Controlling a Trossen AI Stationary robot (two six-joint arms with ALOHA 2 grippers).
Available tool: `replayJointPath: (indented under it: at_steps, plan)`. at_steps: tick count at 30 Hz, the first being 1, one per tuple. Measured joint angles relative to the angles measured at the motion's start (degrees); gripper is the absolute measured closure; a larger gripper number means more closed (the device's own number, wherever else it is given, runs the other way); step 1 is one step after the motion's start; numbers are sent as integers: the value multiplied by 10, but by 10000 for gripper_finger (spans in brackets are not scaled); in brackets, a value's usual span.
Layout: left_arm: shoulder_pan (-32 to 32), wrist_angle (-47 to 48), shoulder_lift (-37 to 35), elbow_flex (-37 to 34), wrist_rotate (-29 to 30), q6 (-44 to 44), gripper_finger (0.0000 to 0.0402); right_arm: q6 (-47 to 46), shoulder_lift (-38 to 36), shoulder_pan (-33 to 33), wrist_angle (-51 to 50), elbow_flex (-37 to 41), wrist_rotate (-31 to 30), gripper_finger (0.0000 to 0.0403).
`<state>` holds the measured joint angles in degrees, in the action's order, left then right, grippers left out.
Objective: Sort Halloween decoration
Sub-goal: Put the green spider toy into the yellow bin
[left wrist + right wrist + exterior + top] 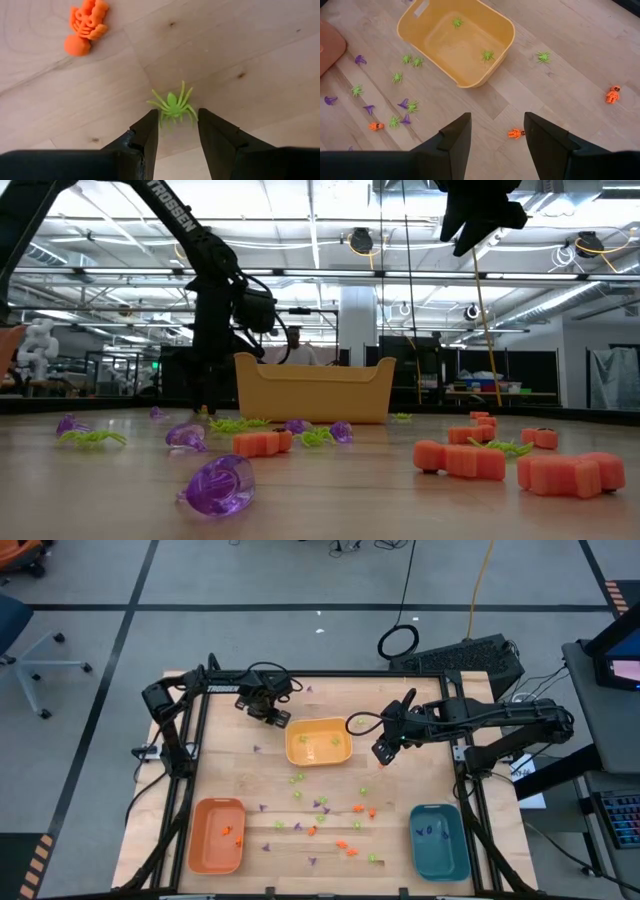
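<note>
We see the left gripper (pixel 272 715) low over the table (pixel 400 780), just left of the yellow tray (pixel 318 743); in its wrist view its fingers stand a little apart around nothing, with a light green spider (pixel 173 105) lying on the wood just ahead of the tips and an orange skeleton (pixel 86 27) farther off. The right gripper (pixel 385 752) hangs above the table beside the yellow tray's right end, its fingers parted and holding nothing; through its wrist view we see an orange piece (pixel 515 133) on the wood between the fingertips. The Halloween decoration (pixel 325 815) lies mostly scattered on the table between the three trays: green spiders, purple hats and orange pieces. We find two green spiders inside the yellow tray, a few orange pieces in the orange tray (pixel 216 835), and purple ones in the teal tray (pixel 440 840)
</note>
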<state>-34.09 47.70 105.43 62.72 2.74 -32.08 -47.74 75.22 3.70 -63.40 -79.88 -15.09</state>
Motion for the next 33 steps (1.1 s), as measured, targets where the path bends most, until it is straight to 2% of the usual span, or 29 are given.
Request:
replayJointPath:
  at_steps: [6, 15, 25, 33]
  plan:
    - [0, -5, 1, -1, 1, 0, 274, 0, 0, 0, 0, 0, 0, 234]
    - [0, -10, 2, -1, -2, 13, 340, 2, 0, 0, 0, 0, 0, 234]
    - [0, -6, -6, 1, -3, 12, 343, 5, 0, 0, 0, 0, 0, 234]
    - [0, 19, -44, 13, -22, 14, 344, 5, 0, 0, 0, 0, 0, 234]
